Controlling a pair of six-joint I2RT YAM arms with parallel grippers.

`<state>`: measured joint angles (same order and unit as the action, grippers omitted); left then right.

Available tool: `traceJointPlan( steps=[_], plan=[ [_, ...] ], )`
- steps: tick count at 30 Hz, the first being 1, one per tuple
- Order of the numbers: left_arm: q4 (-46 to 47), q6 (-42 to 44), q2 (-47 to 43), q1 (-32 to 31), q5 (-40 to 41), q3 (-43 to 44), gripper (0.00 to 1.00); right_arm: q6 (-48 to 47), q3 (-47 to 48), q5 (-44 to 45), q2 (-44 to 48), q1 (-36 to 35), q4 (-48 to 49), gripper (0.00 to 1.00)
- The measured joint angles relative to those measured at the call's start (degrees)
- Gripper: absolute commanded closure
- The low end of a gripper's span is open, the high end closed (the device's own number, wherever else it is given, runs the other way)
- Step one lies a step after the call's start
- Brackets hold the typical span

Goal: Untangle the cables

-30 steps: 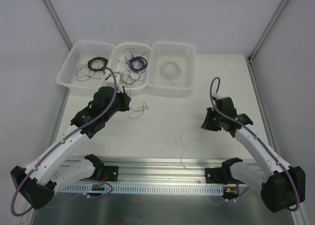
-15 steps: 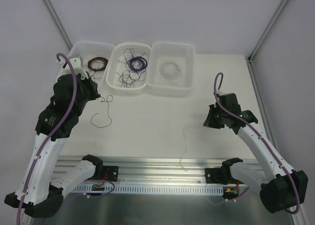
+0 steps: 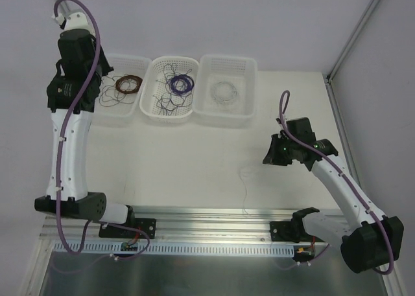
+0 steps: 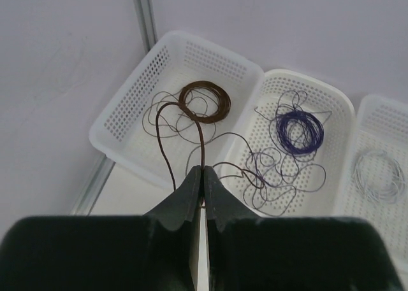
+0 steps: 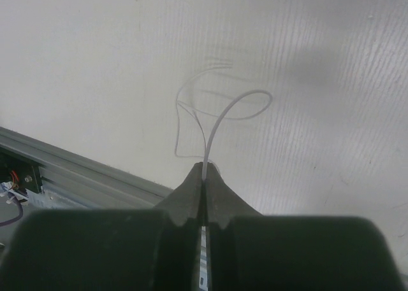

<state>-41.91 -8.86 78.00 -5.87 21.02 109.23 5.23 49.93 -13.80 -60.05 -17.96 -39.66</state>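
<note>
Loose strands cross and tangle in the left and middle baskets. My left gripper (image 3: 87, 82) is raised over the left basket (image 3: 139, 59) and is shut (image 4: 203, 171) on a thin brown strand (image 4: 167, 113). The strand loops down toward the brown coil (image 4: 204, 101) in that basket. Loose purple strands (image 4: 280, 176) lie in the middle basket (image 4: 341, 106) beside the purple coil (image 4: 299, 128). My right gripper (image 3: 269, 157) is low over the table and shut (image 5: 204, 171) on a pale white strand (image 5: 239, 103). That strand trails on the table (image 3: 245, 182).
The right basket (image 3: 227, 121) holds a white coil (image 3: 225, 91). The three baskets stand in a row at the table's back. A metal rail (image 3: 207, 218) runs along the near edge. Frame posts stand at the back left and right corners.
My left arm has swung left and up, carrying the brown strand from the table in front of the baskets to above the left basket. My right gripper shifted slightly with the white strand.
</note>
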Motion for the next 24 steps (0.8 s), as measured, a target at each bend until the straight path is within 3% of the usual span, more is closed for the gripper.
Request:
traceJointPlan(
  steps=[7, 17, 20, 21, 23, 24],
  plan=[
    [2.23, 0.5, 14.1, 9.88, -2.03, 13.09, 1.0, -0.5, 0.0, -1.92, -1.64, -0.02, 0.44, 0.99],
    [10.56, -2.03, 29.35, 14.4, -2.25, 10.01, 0.98, -1.88, -0.02, -3.04, -3.39, -0.02, 0.46, 0.99],
    [12.07, -2.45, 33.48, 15.45, -2.56, 7.37, 0.66, -1.92, -0.02, -3.39, -3.93, -0.2, 0.46, 0.99],
    [12.41, -2.56, 34.67, 15.78, -2.78, 6.75, 0.39, -1.92, -0.02, -3.45, -3.98, -0.2, 0.44, 0.99],
    [13.25, -2.99, 35.58, 16.13, -3.23, 4.5, 0.15, -1.95, -0.02, -3.45, -3.98, -0.28, 0.44, 0.99],
    [13.18, -3.37, 35.56, 16.37, -3.89, 3.02, 0.09, -1.97, -0.02, -3.43, -3.98, -0.37, 0.42, 0.99]
  ],
)
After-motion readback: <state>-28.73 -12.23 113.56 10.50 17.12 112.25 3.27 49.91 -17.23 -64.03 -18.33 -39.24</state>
